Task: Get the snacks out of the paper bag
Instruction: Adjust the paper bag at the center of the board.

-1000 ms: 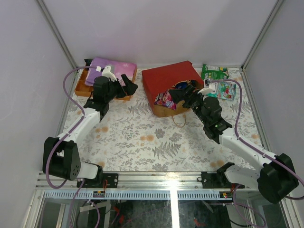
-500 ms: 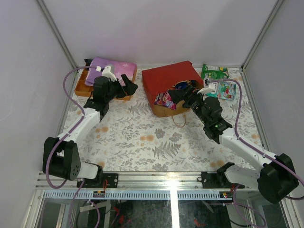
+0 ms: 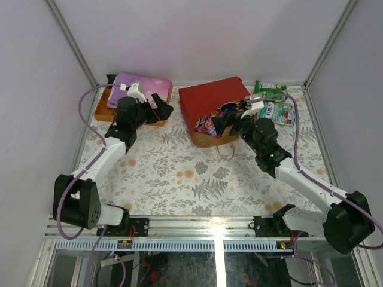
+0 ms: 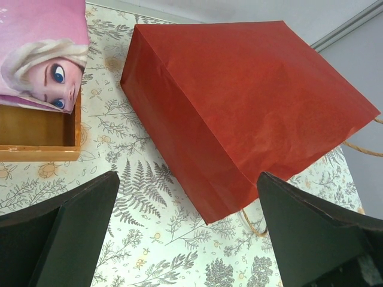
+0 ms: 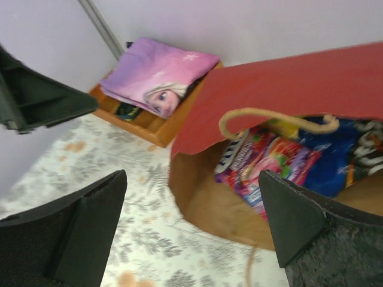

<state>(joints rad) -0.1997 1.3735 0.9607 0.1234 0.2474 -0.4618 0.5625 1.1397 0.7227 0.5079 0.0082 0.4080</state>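
Floral table (image 3: pixel 179 179), far edge: red paper bag (image 3: pixel 209 98) holds glossy pink snack packet (image 5: pixel 269 162), probably light, slippery; pinch exposed corner. Left gripper (image 4: pixel 188 176), right gripper (image 5: pixel 192 173): jaws spread.

Bright even light, soft shadows; rt wrist view blurry, others sharp.

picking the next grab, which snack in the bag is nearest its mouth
The pink packet, at the opening of the paper bag; the blue bag lies deeper, behind it.
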